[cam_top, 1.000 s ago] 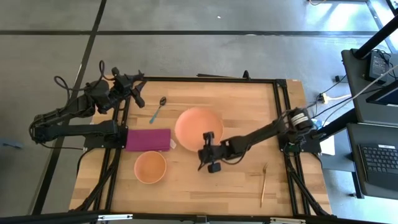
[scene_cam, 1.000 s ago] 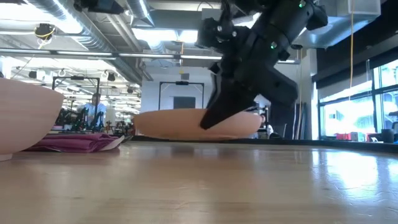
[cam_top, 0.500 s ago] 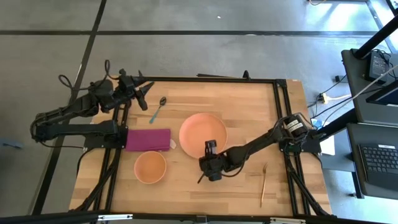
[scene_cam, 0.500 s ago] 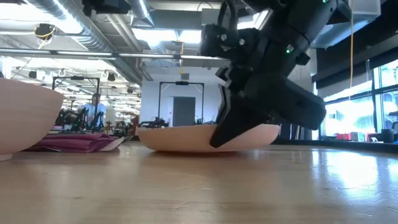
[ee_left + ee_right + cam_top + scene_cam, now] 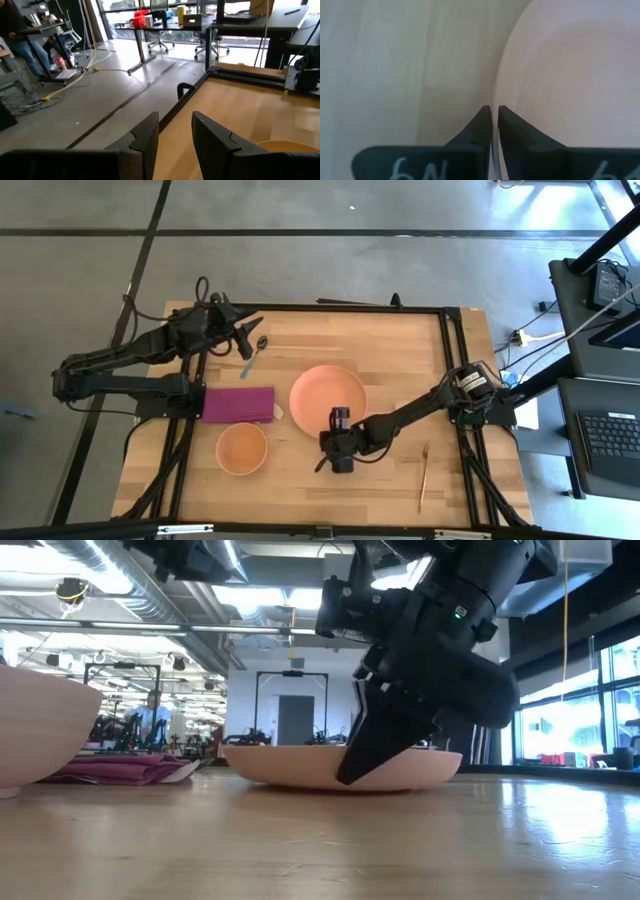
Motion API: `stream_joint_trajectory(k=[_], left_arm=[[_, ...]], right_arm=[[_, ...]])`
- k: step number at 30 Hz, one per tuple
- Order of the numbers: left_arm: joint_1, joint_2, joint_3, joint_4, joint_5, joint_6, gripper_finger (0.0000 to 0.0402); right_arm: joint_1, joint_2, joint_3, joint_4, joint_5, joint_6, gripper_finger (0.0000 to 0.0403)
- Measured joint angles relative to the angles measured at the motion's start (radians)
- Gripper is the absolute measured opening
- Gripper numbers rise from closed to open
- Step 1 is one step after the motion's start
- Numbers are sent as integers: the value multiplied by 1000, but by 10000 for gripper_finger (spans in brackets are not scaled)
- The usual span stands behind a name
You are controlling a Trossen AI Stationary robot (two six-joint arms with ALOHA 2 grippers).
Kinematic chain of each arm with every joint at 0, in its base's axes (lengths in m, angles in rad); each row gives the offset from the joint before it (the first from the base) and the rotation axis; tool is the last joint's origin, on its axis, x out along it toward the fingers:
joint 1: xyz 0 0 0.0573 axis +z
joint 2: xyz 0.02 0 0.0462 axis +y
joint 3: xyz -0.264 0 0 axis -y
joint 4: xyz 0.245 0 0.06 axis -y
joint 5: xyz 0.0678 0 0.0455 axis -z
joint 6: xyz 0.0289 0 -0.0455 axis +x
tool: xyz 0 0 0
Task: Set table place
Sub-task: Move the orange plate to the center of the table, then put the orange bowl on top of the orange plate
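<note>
**Gripping the plate rim — right arm low on the table**

Looking down from above, you see the right gripper (image 5: 340,442) at the near edge of the plate (image 5: 328,396), its fingers (image 5: 481,125) pinched on the rim; the plate lies flat near the middle of the table (image 5: 400,350). Your left gripper (image 5: 243,338) hovers just beside the spoon (image 5: 254,355) at the far left, its fingers (image 5: 150,135) slightly parted and holding nothing. The napkin (image 5: 238,404) lies left of the plate, with the bowl (image 5: 241,448) in front of it — the fork (image 5: 424,476) rests well apart at the near right.
</note>
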Motion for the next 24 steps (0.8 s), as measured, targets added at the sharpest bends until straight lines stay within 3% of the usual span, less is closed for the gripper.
stream_joint_trajectory(k=[6,15,20,24], left_arm=[[0,-11,0,19,0,0,110],[0,-12,0,18,-1,1,110],[-1,-14,0,16,0,-3,110],[-3,-14,0,15,90,-31,110]], right_arm=[[0,0,0,13,-21,13,49],[-7,0,-1,39,-20,40,132],[-6,0,2,79,-18,92,158],[-6,0,48,35,-18,94,160]])
